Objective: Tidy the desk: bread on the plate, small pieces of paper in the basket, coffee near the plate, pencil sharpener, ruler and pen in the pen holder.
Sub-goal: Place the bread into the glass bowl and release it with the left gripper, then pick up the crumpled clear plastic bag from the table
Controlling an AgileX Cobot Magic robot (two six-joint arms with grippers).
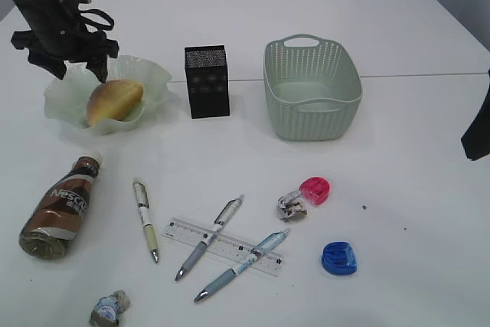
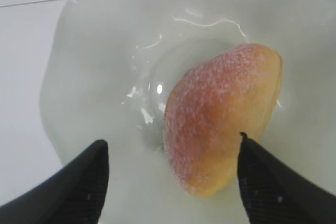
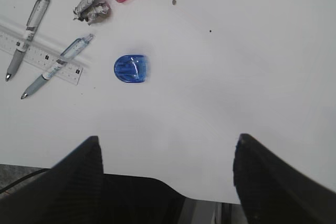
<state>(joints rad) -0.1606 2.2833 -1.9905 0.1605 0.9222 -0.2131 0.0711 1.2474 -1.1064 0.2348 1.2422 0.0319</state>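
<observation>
**Two grippers open; bread lies on plate**

One white desk [image 1: 398,28] carries everything. Clock directions refer to the exterior view, desk centre as dial centre.

- Basket [image 1: 312,89]: at 1 o'clock, upright.
- Plate [image 1: 153,74]: at 10 o'clock, the bread [image 1: 115,100] lying in it, tilted against the bowl.
- Left gripper [image 1: 79,71]: over the plate's far rim, jaws spread wide. In the left wrist view the fingertips [image 2: 86,179] flank the bread; the right-hand tip sits at its edge, contact cannot be told. Nothing is clamped.
- Right gripper [image 3: 165,148]: jaws wide, holding nothing, above bare desk; only a dark part of that arm shows at 3 o'clock.
- Coffee [image 1: 63,208]: at 8 o'clock, lying on its side, its cap close to the plate.
- Pen holder [image 1: 207,82]: at 11 o'clock, upright, between plate and basket.
- Ruler [image 1: 223,246]: at 6 o'clock, flat, two pens [image 1: 209,237] lying across it; a third pen [image 1: 145,220] just left.
- Blue sharpener [image 1: 339,258] and pink sharpener [image 1: 315,190]: at 4–5 o'clock.
- Paper wads: one [image 1: 292,206] beside the pink sharpener, one [image 1: 109,309] at 7 o'clock.
</observation>
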